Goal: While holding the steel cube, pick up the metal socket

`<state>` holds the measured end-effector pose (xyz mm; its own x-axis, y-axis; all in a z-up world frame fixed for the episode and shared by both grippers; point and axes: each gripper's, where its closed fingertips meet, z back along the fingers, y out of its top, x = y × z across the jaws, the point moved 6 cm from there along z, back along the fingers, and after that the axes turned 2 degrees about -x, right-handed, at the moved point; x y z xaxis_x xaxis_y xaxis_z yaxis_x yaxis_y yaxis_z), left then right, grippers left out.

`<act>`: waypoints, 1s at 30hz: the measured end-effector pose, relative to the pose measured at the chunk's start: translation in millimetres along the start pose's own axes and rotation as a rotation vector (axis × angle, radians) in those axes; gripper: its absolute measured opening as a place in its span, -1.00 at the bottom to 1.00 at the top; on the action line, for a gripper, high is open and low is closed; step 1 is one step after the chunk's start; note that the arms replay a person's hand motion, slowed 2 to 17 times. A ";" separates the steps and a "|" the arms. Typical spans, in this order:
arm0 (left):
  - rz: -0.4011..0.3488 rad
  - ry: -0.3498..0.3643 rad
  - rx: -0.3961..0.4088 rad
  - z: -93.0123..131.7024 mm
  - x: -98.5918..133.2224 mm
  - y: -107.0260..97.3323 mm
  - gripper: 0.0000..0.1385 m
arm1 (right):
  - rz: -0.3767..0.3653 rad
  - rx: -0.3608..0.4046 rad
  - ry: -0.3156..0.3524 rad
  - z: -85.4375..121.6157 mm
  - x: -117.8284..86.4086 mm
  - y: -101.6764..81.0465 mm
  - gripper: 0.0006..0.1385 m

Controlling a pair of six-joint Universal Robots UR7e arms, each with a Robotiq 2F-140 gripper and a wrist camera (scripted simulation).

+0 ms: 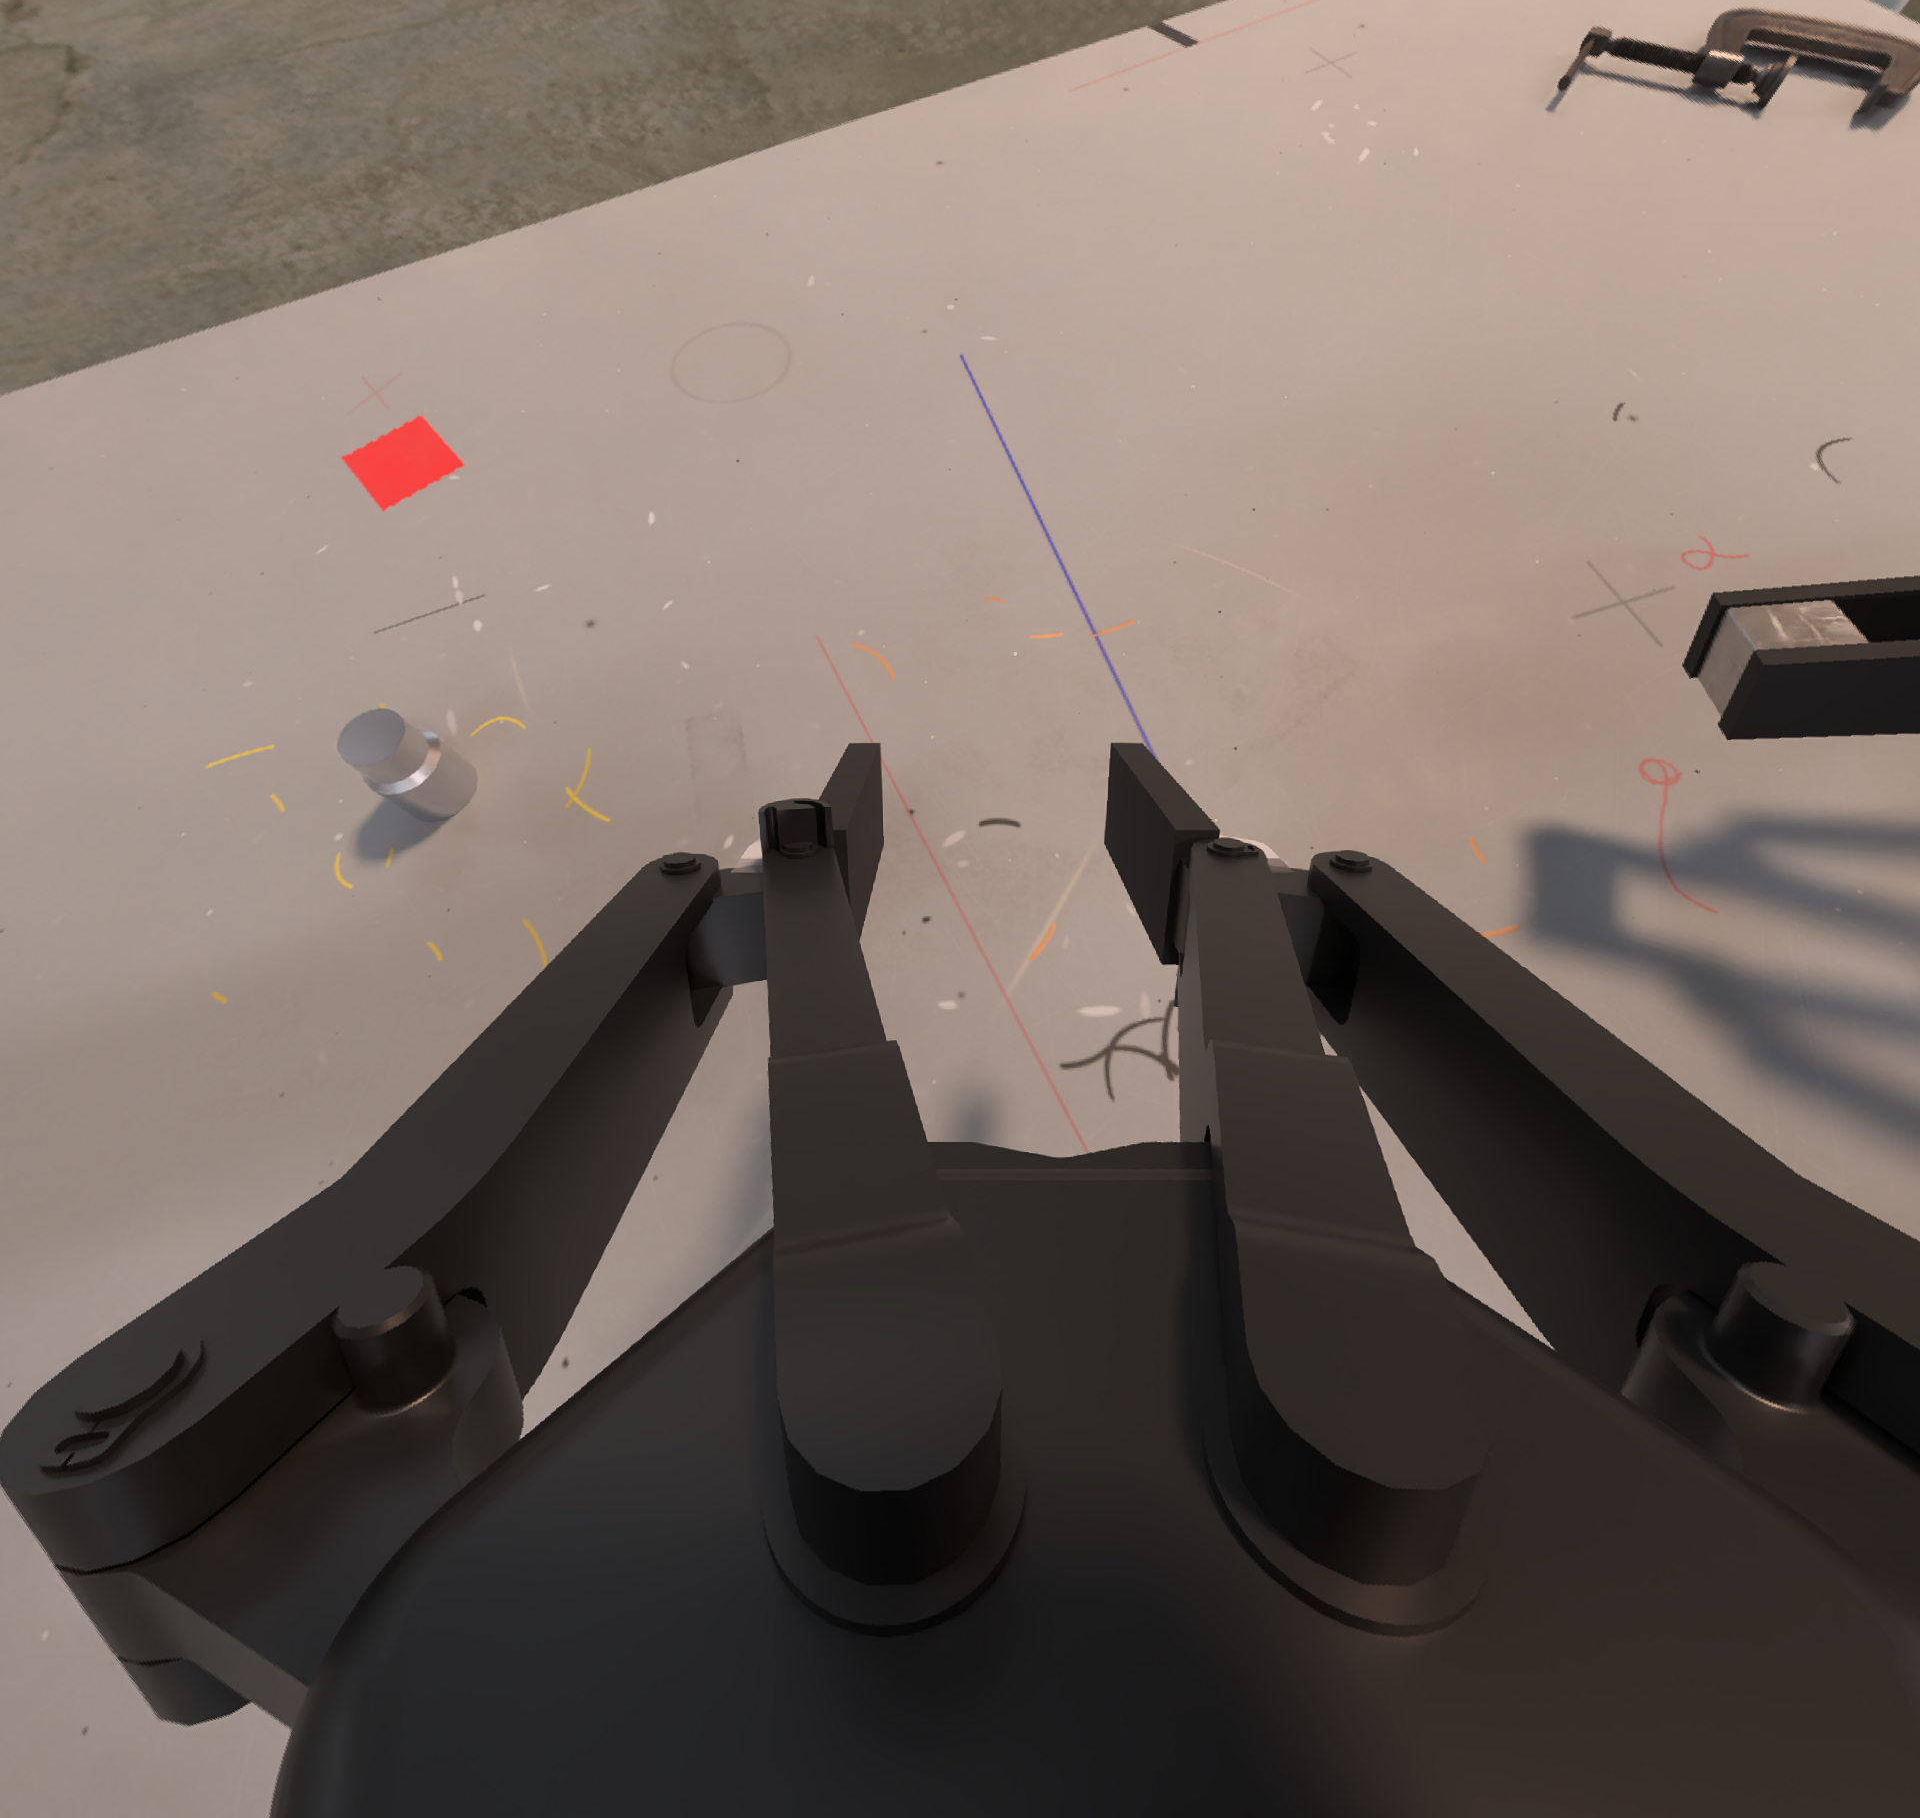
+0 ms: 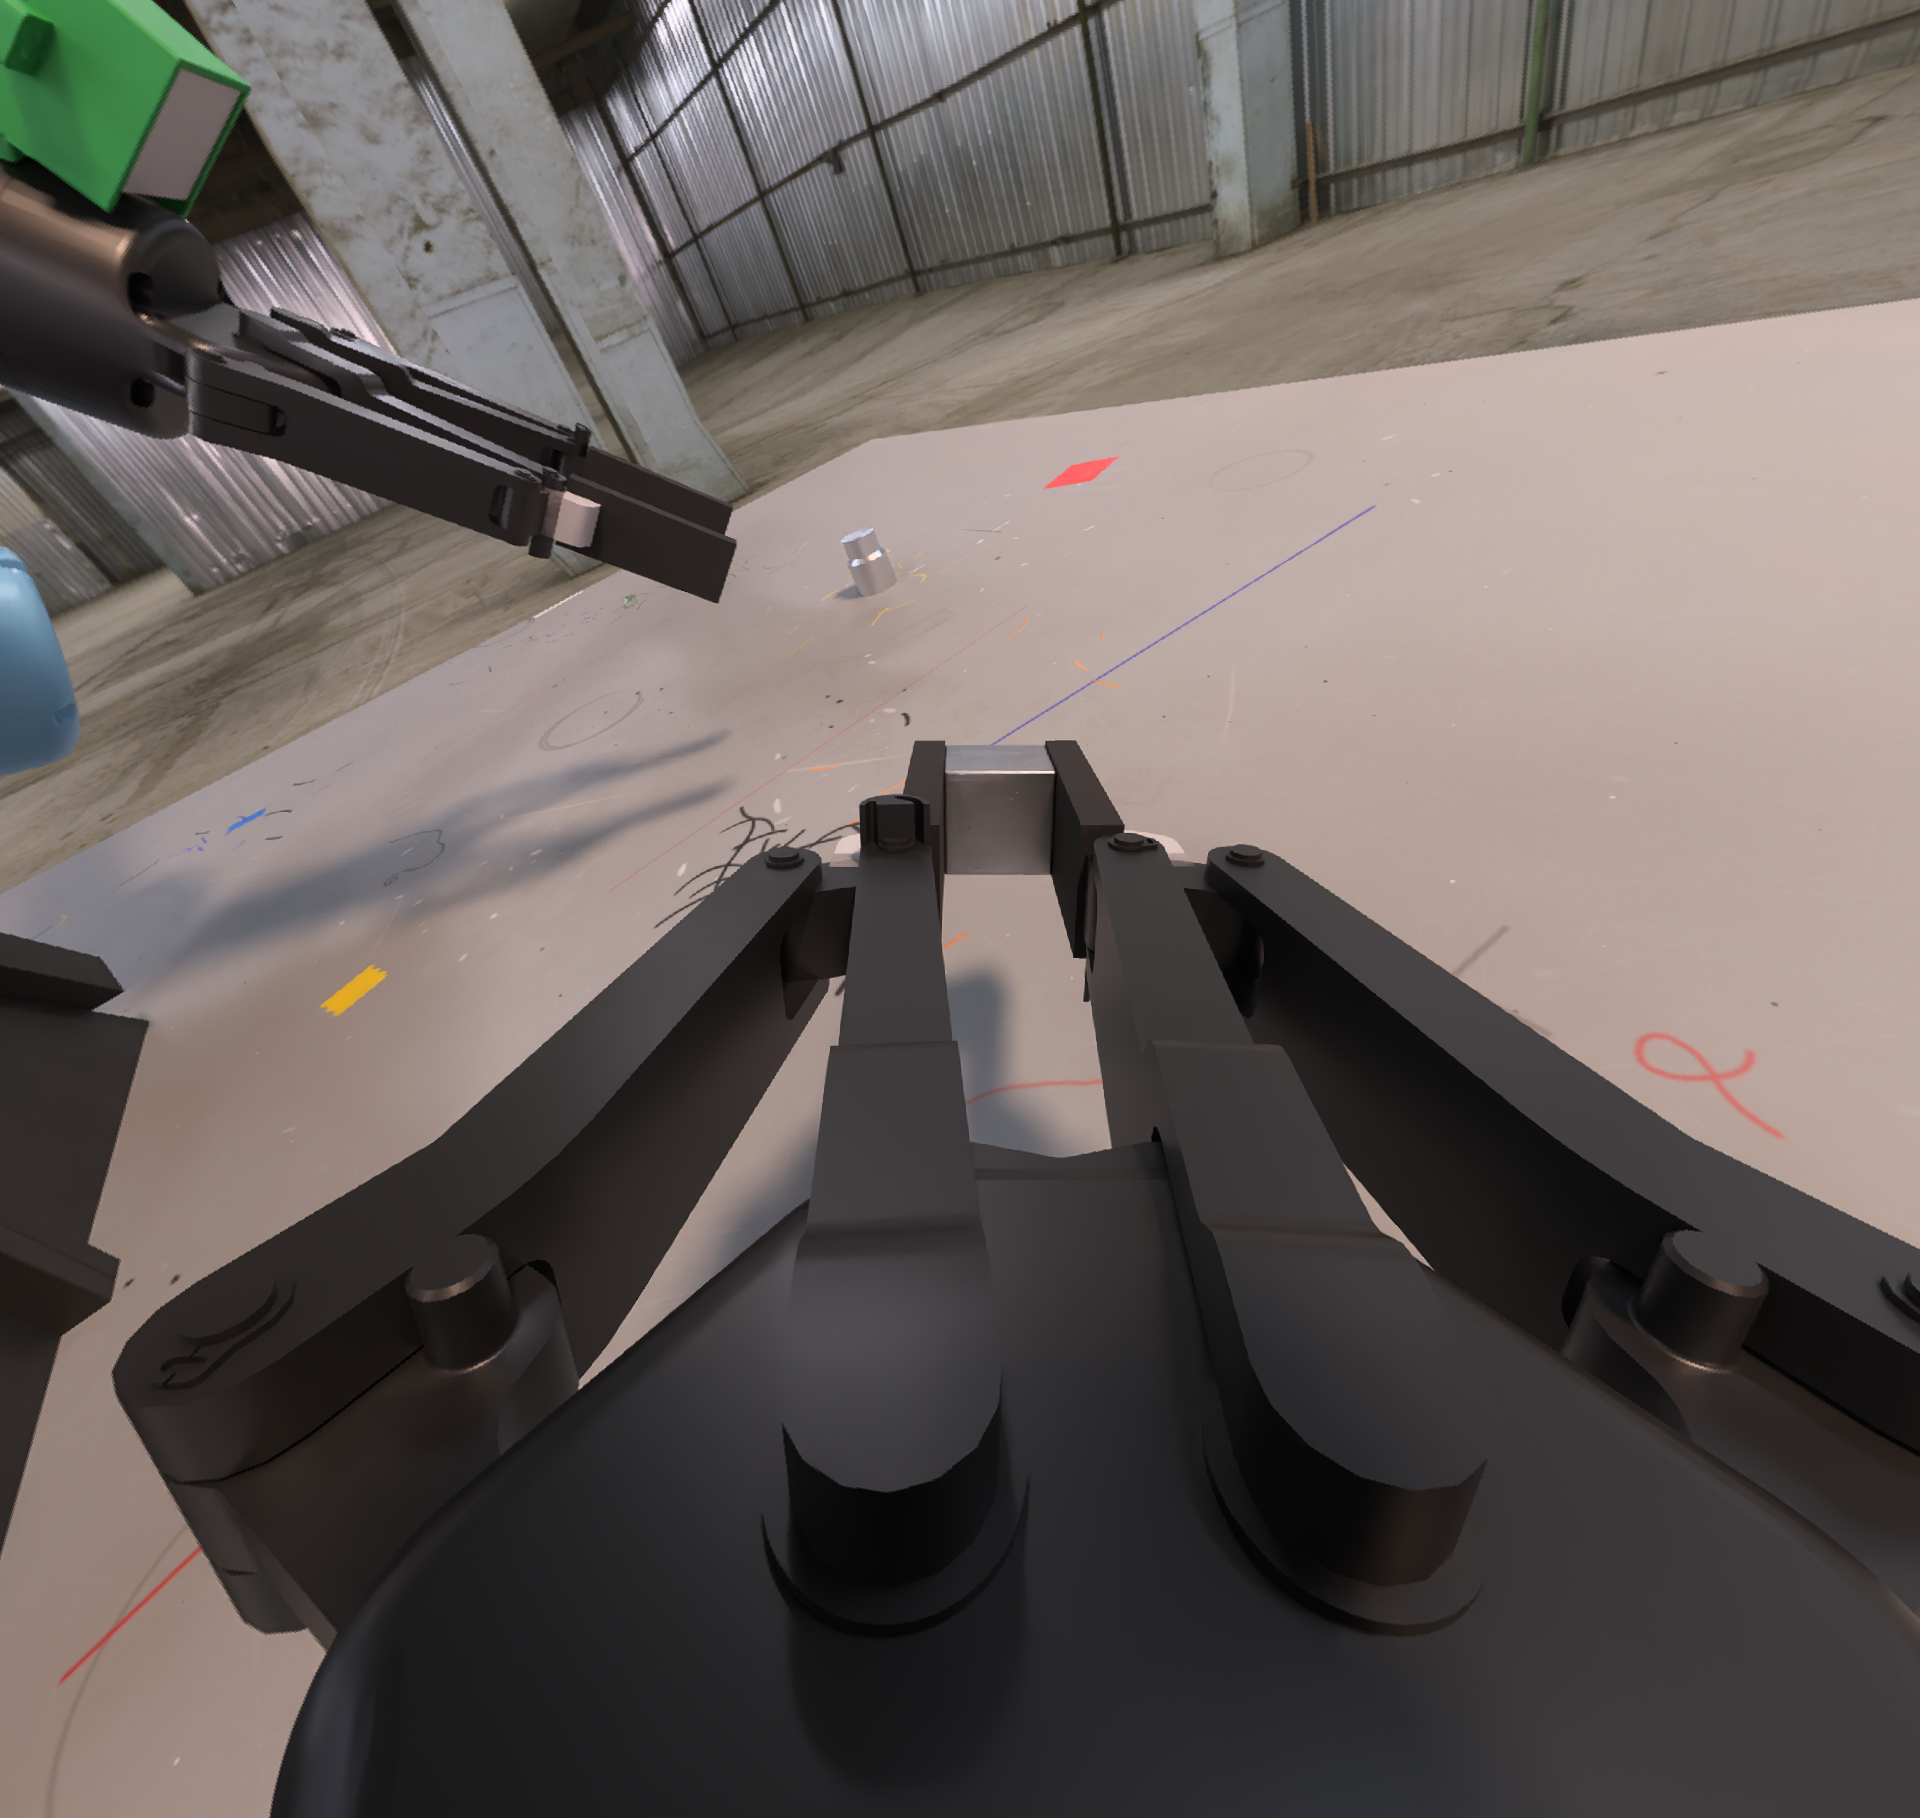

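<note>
The metal socket [image 1: 407, 762], a short silver stepped cylinder, stands upright on the grey table, ahead and to the left of my left gripper [image 1: 995, 781]. That gripper is open and empty, above the table. The socket also shows in the right wrist view [image 2: 868, 560], far ahead. My right gripper [image 2: 995, 781] is shut on the steel cube [image 2: 997, 807], held between its pads above the table. The cube in the right gripper also shows at the right edge of the left wrist view [image 1: 1782, 630]. The left gripper shows in the right wrist view [image 2: 717, 547], hovering left of the socket.
A red square patch [image 1: 403, 461] lies on the table beyond the socket. A C-clamp [image 1: 1756, 59] lies at the far right corner. The table's far edge [image 1: 623, 210] runs behind the red patch, with concrete floor beyond. A yellow mark [image 2: 353, 991] is on the table.
</note>
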<state>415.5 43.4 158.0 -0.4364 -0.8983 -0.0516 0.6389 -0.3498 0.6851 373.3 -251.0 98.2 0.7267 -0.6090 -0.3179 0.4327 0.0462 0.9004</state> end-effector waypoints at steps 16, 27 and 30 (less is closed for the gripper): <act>0.105 0.108 0.044 64.7 -30.1 -49.8 -0.17 | -0.010 -0.006 -0.008 -1.1 1.7 -0.5 -0.64; 0.178 0.131 0.049 78.9 -60.5 -60.5 -0.17 | -0.018 -0.008 -0.010 -2.6 2.3 -0.2 -0.64; 0.188 0.129 0.050 78.9 -69.2 -57.4 -0.17 | -0.022 -0.009 -0.006 -3.1 2.3 -0.1 -0.64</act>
<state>359.0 146.6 179.6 -0.2257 -0.9741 -0.0097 0.6682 -0.1620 0.7261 376.6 -249.9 96.4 0.7137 -0.6147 -0.3358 0.4532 0.0397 0.8905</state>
